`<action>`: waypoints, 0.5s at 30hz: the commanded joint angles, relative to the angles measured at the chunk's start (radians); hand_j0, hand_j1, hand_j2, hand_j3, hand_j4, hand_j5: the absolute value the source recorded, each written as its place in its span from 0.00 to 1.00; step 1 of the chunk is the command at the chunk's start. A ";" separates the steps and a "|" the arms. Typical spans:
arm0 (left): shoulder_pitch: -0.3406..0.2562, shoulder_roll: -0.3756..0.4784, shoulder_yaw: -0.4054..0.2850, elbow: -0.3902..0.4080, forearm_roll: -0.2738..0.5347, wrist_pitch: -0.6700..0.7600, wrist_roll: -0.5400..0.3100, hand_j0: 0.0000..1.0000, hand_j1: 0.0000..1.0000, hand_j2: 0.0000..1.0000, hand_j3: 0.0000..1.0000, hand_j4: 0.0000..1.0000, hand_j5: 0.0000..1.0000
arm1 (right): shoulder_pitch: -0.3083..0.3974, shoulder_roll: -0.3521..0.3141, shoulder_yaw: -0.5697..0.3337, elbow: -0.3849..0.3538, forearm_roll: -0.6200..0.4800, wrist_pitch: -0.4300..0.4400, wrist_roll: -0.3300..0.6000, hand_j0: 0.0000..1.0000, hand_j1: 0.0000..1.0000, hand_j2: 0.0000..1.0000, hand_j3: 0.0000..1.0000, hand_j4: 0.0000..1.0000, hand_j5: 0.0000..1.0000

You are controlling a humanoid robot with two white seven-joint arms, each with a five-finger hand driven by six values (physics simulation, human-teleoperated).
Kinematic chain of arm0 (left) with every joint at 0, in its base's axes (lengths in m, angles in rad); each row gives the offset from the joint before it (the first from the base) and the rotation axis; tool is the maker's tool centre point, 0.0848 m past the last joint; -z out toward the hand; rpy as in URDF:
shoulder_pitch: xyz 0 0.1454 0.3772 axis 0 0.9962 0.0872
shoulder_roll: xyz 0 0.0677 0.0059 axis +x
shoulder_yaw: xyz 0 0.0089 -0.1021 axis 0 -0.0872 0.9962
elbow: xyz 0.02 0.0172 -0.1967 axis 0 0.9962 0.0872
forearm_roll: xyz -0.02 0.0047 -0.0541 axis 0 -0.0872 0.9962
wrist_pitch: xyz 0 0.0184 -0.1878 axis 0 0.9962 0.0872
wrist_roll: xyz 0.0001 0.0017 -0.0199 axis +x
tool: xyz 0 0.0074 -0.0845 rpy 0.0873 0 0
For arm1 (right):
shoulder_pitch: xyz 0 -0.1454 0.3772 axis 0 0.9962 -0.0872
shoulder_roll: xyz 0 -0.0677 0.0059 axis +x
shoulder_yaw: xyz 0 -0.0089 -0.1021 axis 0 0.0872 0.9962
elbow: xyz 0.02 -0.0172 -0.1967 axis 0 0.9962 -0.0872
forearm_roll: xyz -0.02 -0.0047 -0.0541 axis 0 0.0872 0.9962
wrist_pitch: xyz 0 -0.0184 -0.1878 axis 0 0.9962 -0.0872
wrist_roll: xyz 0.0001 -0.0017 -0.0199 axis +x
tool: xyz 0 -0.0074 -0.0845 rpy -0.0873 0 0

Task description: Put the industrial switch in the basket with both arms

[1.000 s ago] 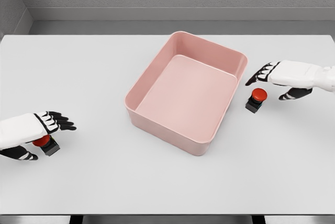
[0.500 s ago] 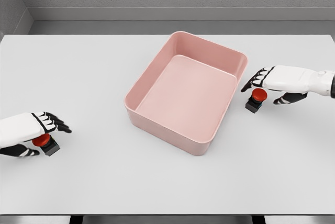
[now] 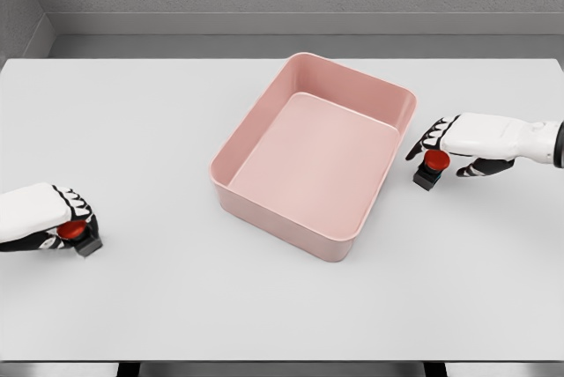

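A: Landmark was the pink basket (image 3: 314, 155), rectangular, set at a slant mid-table, nothing inside it

B: And the switches?

A: Two seen. One industrial switch (image 3: 430, 166), red button on a black base, stood on the white table (image 3: 176, 113) just beside the basket's right wall, not touching it. The other switch (image 3: 76, 234) sat well left of the basket, close to the table's left edge

B: Right hand?

A: Right hand (image 3: 458, 141) lay over the near switch from the side away from the basket. Black-tipped fingers (image 3: 426, 138) reached above the red button toward the basket wall, thumb (image 3: 478, 168) low on the far side. Fingers looked only loosely curved; could not tell whether they touched the button, no firm pinch seen

B: Left hand?

A: Left hand (image 3: 44, 218) was curled down over the far-left switch, fingers (image 3: 77, 208) bent close around the red cap, thumb under it, black base poking out on the basket side. Switch base appeared to rest on the table

B: Both outside the basket, then

A: Both outside
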 commanded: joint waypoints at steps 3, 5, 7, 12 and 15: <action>0.000 0.031 0.030 -0.050 0.012 0.001 0.003 0.39 0.39 0.39 0.39 0.39 0.39 | 0.002 0.004 -0.001 0.006 0.006 0.002 0.001 0.79 0.79 0.79 0.79 0.79 0.79; -0.002 0.048 0.033 -0.062 0.014 0.001 0.003 0.39 0.39 0.39 0.39 0.39 0.39 | 0.002 0.004 -0.001 0.011 0.009 0.002 0.001 0.79 0.79 0.79 0.79 0.79 0.79; -0.012 0.052 0.050 -0.068 0.025 0.001 0.003 0.40 0.40 0.40 0.40 0.40 0.40 | 0.003 0.004 -0.001 0.011 0.020 0.002 0.001 0.79 0.79 0.79 0.79 0.79 0.79; -0.069 0.077 0.069 -0.081 0.049 0.001 0.003 0.40 0.40 0.40 0.40 0.40 0.40 | 0.003 0.013 -0.001 0.011 0.023 0.002 0.001 0.79 0.79 0.79 0.79 0.79 0.79; -0.121 0.075 0.069 -0.081 0.051 0.001 0.004 0.41 0.41 0.41 0.41 0.41 0.41 | 0.003 0.022 -0.001 0.011 0.029 0.002 0.001 0.79 0.79 0.79 0.79 0.79 0.79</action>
